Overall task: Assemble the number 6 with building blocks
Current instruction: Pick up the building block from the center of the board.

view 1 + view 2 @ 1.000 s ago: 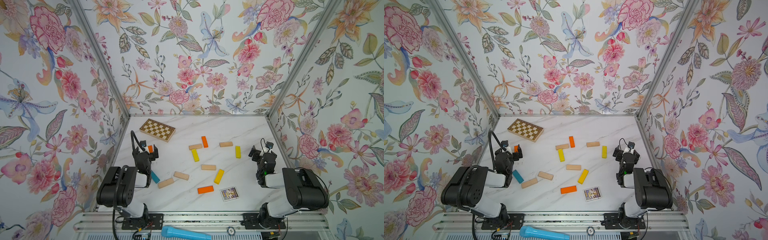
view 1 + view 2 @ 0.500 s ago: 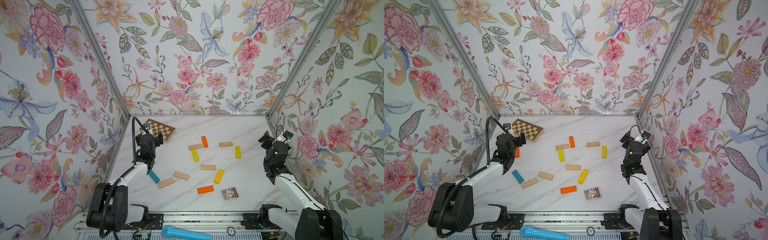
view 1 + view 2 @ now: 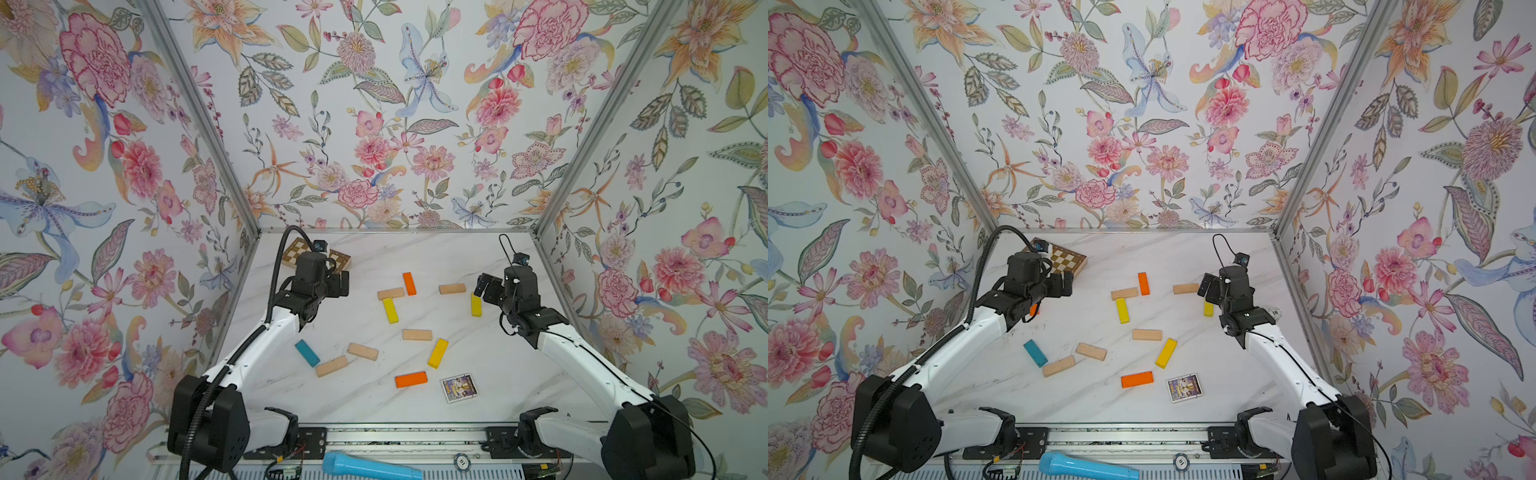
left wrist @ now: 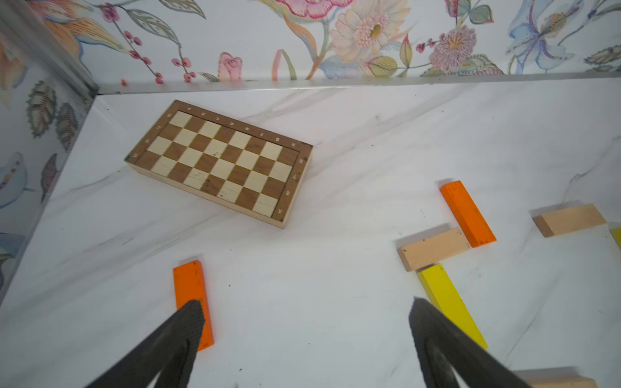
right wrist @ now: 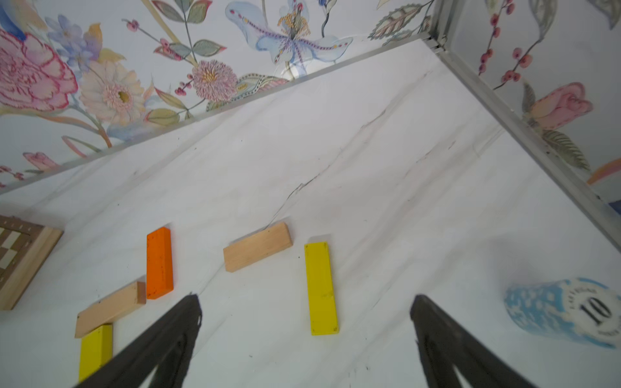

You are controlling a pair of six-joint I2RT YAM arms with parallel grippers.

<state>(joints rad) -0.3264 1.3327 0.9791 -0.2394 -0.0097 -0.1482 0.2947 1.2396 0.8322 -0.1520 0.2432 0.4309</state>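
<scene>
- In both top views the blocks [image 3: 417, 334] lie flat and loose across the middle of the marble table [image 3: 498, 374]. They are beige, yellow and orange, with one teal block [image 3: 307, 353] near the left arm, and they are not laid out as a digit.
- The left claw [image 3: 341, 283] hangs above the table just in front of the chequered board [image 3: 343, 261]. It is spread wide, with nothing between its fingers.
- The right claw [image 3: 486, 289] hangs over the far right part of the table, spread just as wide and empty. It sits over the far end of the right-hand yellow block [image 3: 476, 306], close to a beige block [image 3: 452, 288].
- In a top view a sliver of the left-hand orange block [image 3: 1034, 309] shows under the left wrist.
- A picture card [image 3: 459, 387] lies near the front edge, just beside the front orange block [image 3: 411, 379].
- In the left wrist view the two dark fingers [image 4: 188, 322] stand far apart with bare table between them.
- One tip overlaps the near end of the left-hand orange block [image 4: 190, 285] and the other overlaps the middle yellow block [image 4: 447, 302]. They look to be above the blocks rather than on them, though this angle does not settle it.
- In the right wrist view the fingers [image 5: 433, 322] are again wide apart and grip nothing.
- The right-hand yellow block [image 5: 321, 289] lies on the table in the gap between them and meets neither finger.
- A blurred blue-and-white cylinder sits outside one finger.
</scene>
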